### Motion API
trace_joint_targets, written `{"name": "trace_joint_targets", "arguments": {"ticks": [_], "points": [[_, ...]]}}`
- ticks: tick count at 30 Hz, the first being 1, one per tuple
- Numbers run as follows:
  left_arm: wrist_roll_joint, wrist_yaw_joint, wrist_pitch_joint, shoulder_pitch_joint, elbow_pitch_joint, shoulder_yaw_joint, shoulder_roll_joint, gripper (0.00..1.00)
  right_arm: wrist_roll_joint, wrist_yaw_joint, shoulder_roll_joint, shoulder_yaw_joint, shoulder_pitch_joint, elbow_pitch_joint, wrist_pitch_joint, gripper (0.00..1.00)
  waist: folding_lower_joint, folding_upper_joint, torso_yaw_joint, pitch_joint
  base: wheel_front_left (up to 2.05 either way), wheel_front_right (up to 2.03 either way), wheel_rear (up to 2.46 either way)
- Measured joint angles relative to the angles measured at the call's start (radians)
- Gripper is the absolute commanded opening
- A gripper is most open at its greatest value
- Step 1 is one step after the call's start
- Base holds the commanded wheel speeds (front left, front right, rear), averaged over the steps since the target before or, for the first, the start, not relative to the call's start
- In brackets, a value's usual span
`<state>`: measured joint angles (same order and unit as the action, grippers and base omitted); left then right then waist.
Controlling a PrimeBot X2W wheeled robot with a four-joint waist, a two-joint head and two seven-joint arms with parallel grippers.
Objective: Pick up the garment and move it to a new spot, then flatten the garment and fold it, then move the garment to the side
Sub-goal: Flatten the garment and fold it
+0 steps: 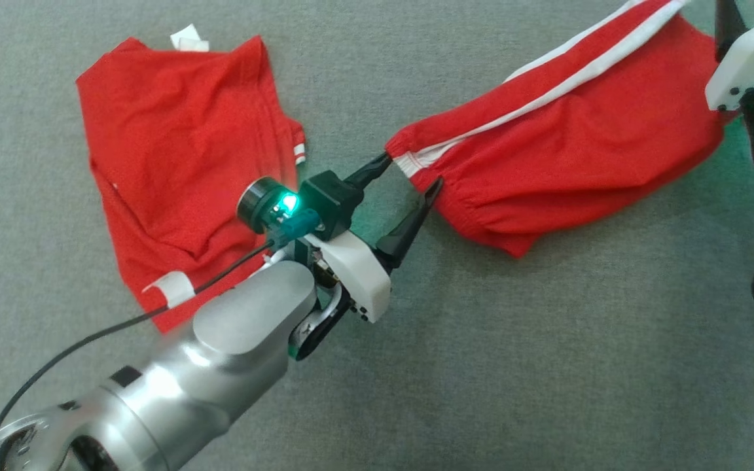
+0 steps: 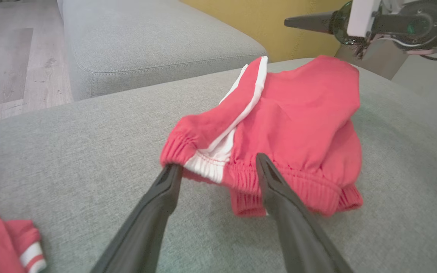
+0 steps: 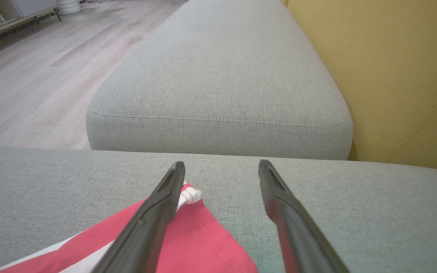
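The garment (image 1: 567, 150), red with twin white stripes, is lying stretched across the right half of the grey cushion (image 1: 547, 360), its gathered elastic end pointing toward the middle and its other end running off to the far right. The left gripper (image 1: 413, 169) is sitting right at that elastic end with its two dark fingers standing well apart, and in the left wrist view one tip is resting by the white patch of the band while the other is lying over the red gathers; nothing is being pinched between them. A green light (image 1: 288, 203) is glowing on the wrist behind, and a black cable (image 1: 89, 337) is trailing back along the silver forearm. Over at the far right, the right gripper (image 3: 222, 162) is hanging above the garment's other end with its fingers spread wide too. One finger is showing over the red corner and its little white bunch of fabric, the other over bare grey cushion, and it is gripping nothing. To the left, a crumpled red shirt (image 1: 180, 131) with white trim is lying on the same cushion, well apart from the garment, with the left arm reaching across its near corner. Beyond the cushion's far edge, a second grey cushion (image 3: 218, 76) is sitting alongside a yellow backrest (image 3: 393, 76), with pale wooden floor (image 3: 32, 76) showing to the left.
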<state>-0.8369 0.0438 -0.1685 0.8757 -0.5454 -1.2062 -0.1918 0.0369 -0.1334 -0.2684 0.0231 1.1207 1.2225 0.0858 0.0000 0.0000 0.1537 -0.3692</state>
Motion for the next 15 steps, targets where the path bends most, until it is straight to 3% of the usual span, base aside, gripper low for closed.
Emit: {"name": "trace_joint_targets", "arguments": {"ticks": [7, 15], "points": [[-0.012, 0.026, -0.024, -0.005, -0.001, 0.023, -0.031, 1.00, 0.054, 0.001, 0.004, 0.003, 0.005, 0.013, 0.084, 1.00, 0.0000, 0.0000, -0.032, 0.031, 0.00, 0.00, 0.00], [-0.029, 0.117, -0.060, -0.074, 0.047, 0.096, -0.109, 1.00, 0.190, 0.001, 0.028, -0.065, -0.066, -0.061, 0.152, 1.00, -0.0002, 0.0000, -0.078, 0.123, 0.00, 0.00, 0.00]]}}
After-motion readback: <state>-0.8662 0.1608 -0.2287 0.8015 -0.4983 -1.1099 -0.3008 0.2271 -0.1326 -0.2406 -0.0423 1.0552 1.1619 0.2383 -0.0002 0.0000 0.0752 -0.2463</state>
